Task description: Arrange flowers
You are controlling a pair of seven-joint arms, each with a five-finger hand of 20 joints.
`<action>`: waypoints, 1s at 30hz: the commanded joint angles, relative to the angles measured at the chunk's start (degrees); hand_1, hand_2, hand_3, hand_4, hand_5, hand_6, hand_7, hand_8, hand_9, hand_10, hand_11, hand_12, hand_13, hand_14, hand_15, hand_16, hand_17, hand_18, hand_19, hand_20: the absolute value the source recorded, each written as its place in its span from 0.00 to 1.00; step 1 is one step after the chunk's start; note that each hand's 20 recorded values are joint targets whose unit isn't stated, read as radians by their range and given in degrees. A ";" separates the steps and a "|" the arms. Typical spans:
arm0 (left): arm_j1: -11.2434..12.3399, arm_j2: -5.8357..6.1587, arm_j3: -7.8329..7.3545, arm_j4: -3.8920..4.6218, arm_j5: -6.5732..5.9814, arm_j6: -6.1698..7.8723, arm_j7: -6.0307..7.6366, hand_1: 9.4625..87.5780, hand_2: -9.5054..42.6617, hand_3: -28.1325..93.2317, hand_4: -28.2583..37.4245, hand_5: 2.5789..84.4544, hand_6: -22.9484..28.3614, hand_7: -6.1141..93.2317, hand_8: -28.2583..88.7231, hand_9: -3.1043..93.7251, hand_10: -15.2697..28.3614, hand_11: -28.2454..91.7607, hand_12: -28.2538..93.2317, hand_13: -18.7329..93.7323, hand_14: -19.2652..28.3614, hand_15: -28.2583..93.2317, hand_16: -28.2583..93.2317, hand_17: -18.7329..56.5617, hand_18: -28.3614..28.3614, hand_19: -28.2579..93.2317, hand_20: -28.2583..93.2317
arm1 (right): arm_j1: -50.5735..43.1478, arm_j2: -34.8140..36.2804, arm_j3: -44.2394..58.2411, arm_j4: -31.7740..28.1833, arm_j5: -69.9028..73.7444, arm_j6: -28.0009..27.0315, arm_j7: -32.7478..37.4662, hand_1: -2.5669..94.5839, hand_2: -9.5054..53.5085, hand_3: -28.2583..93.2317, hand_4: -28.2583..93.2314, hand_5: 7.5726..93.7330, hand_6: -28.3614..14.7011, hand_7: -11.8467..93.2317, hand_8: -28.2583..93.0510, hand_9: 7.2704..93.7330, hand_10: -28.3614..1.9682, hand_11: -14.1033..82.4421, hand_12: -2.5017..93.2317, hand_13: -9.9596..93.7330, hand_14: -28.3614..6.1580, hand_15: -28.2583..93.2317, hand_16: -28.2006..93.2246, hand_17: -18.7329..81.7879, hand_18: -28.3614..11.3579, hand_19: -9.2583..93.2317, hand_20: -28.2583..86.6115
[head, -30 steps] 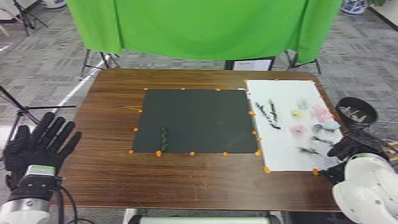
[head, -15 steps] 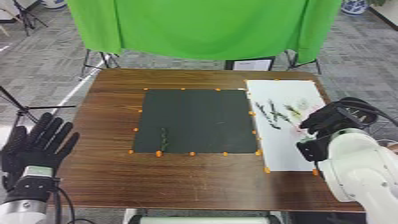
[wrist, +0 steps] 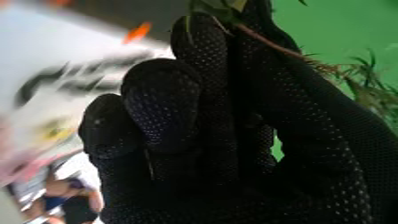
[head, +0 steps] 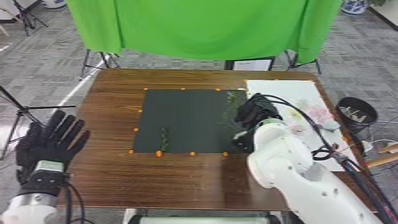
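The black-gloved right hand (head: 258,109) pinches a leafy green sprig with a thin reddish stem (head: 230,106) over the right edge of the rectangular black mat (head: 182,115). The left hand (head: 44,147) – fingers straight – is at the brown wooden worktop's (head: 111,185) left edge.

Over on its left, the robot's white arm (head: 34,206) stands low, the black-gloved left hand (head: 43,154) open with fingers straight and spread, pointing forward. Well apart from it, the white right arm (head: 296,157) slants inward, its gloved right hand (head: 255,111) curled, fingers (wrist: 162,107) bent, thumb drawn in close.
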 commanded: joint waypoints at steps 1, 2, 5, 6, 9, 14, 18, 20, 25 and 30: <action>-0.99 1.09 1.37 -0.11 0.12 1.39 -0.48 0.24 0.43 0.83 0.00 0.51 0.61 0.18 0.17 0.42 0.68 0.40 0.32 0.40 0.73 0.52 0.18 0.17 0.75 0.52 0.31 | 3.11 -7.62 -5.92 3.59 -1.84 -3.71 0.26 0.45 0.00 0.90 0.24 0.80 0.59 0.57 0.34 0.95 0.55 0.38 0.50 0.93 0.65 0.71 0.51 0.77 0.15 1.00 0.60; -0.88 1.23 1.43 -0.20 0.10 1.45 -0.34 0.24 0.43 0.83 0.00 0.51 0.61 0.18 0.17 0.42 0.68 0.40 0.32 0.40 0.73 0.52 0.18 0.17 0.75 0.52 0.31 | 3.18 -8.10 -6.34 3.98 -2.24 -4.13 0.32 0.45 0.00 0.90 0.24 0.80 0.59 0.57 0.34 0.95 0.55 0.38 0.50 0.93 0.65 0.71 0.51 0.77 0.15 1.00 0.60; -1.05 1.36 1.71 -0.27 0.14 1.77 -0.51 0.24 0.43 0.83 0.00 0.51 0.61 0.18 0.17 0.42 0.68 0.40 0.32 0.40 0.73 0.52 0.18 0.17 0.75 0.52 0.31 | 3.78 -9.71 -8.36 5.72 -3.29 -6.00 0.36 0.46 0.00 0.90 0.24 0.80 0.59 0.57 0.34 0.95 0.54 0.39 0.50 0.93 0.65 0.71 0.51 0.77 0.15 1.00 0.60; -1.30 1.39 1.87 -0.20 0.25 1.85 -0.80 0.24 0.43 0.83 0.00 0.51 0.61 0.18 0.17 0.42 0.68 0.40 0.32 0.40 0.73 0.52 0.18 0.17 0.75 0.52 0.31 | 3.60 -9.94 -8.92 6.01 -4.89 -6.28 0.10 0.46 0.00 0.90 0.24 0.80 0.59 0.57 0.34 0.95 0.54 0.39 0.50 0.93 0.65 0.71 0.51 0.77 0.15 1.00 0.60; -1.42 1.29 2.04 -0.28 0.17 2.04 -0.93 0.24 0.43 0.83 0.00 0.51 0.61 0.18 0.17 0.42 0.68 0.40 0.32 0.40 0.73 0.52 0.18 0.17 0.75 0.52 0.31 | 3.79 -9.52 -10.07 5.70 -7.69 -6.26 -0.57 0.46 0.00 0.90 0.23 0.80 0.59 0.57 0.34 0.95 0.54 0.39 0.50 0.94 0.65 0.71 0.51 0.77 0.15 1.00 0.60; 0.06 1.25 0.92 -0.58 0.15 1.76 -0.23 0.24 0.43 0.83 0.00 0.51 0.61 0.18 0.17 0.42 0.68 0.40 0.32 0.40 0.73 0.52 0.18 0.17 0.75 0.52 0.31 | 4.48 -5.81 -12.45 4.81 -20.42 -5.12 -5.01 0.46 0.00 0.90 0.23 0.80 0.59 0.58 0.34 0.94 0.53 0.40 0.50 0.93 0.65 0.71 0.52 0.77 0.14 1.00 0.60; -0.22 0.76 1.01 -0.31 0.26 1.61 -0.76 0.24 0.43 0.83 0.00 0.51 0.61 0.18 0.17 0.42 0.68 0.40 0.32 0.40 0.73 0.52 0.18 0.17 0.75 0.51 0.31 | 4.53 -3.46 -15.33 4.91 -33.32 -4.57 -9.39 0.46 0.00 0.90 0.23 0.79 0.58 0.58 0.34 0.93 0.53 0.40 0.51 0.93 0.63 0.71 0.52 0.77 0.14 1.00 0.60; -0.29 0.82 1.27 -0.23 0.18 1.54 -0.79 0.24 0.43 0.83 0.00 0.51 0.61 0.18 0.17 0.42 0.68 0.40 0.32 0.40 0.73 0.52 0.18 0.17 0.75 0.51 0.31 | 4.06 -3.14 -15.88 4.69 -36.67 -5.03 -10.72 0.46 0.00 0.90 0.23 0.79 0.58 0.58 0.34 0.93 0.52 0.41 0.51 0.92 0.63 0.72 0.52 0.76 0.14 1.00 0.60; -0.89 1.01 1.53 0.13 0.30 1.41 -1.23 0.24 0.43 0.83 0.00 0.51 0.61 0.18 0.17 0.42 0.68 0.40 0.32 0.40 0.73 0.52 0.18 0.17 0.75 0.51 0.31 | 3.35 -3.87 -15.69 4.27 -33.32 -9.80 -10.30 0.47 0.00 0.89 0.22 0.78 0.58 0.59 0.34 0.92 0.52 0.41 0.51 0.92 0.62 0.72 0.52 0.75 0.14 1.00 0.61; -1.70 1.14 1.99 0.38 0.37 1.56 -2.06 0.24 0.43 0.83 0.00 0.51 0.61 0.18 0.17 0.42 0.68 0.40 0.32 0.40 0.73 0.52 0.18 0.17 0.75 0.51 0.31 | 2.60 -6.27 -14.82 5.83 -25.78 -12.18 -8.91 0.47 0.00 0.89 0.22 0.77 0.58 0.59 0.34 0.92 0.52 0.41 0.51 0.91 0.61 0.72 0.52 0.75 0.14 1.00 0.61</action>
